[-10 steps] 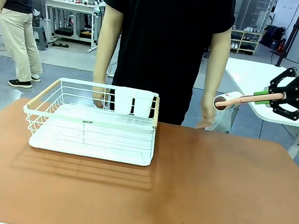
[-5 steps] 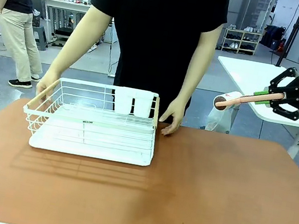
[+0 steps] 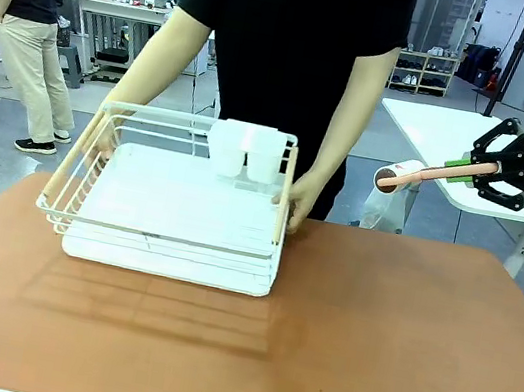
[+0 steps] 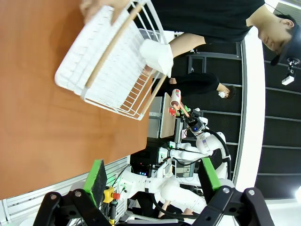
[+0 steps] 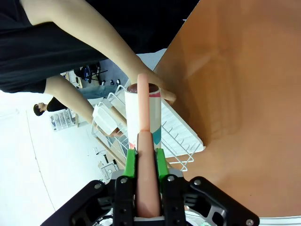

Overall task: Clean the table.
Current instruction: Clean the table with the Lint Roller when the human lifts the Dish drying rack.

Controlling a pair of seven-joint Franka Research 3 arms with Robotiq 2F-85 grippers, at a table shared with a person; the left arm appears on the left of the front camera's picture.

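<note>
Rack (image 3: 179, 207): tilted up in person's hands (image 3: 299, 201) (likely to bare the table (image 3: 367, 347));
Right gripper (image 3: 478, 171): clamped on roller (image 3: 398, 175), held aloft, ready;
Left gripper (image 4: 153, 179): fingers apart

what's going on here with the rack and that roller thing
A person across the table holds a white wire dish rack by both ends, tilted up together with its white drip tray. The right gripper is shut on the pink handle of a lint roller, held in the air off the table's far right side. The left gripper is open and holds nothing.
</note>
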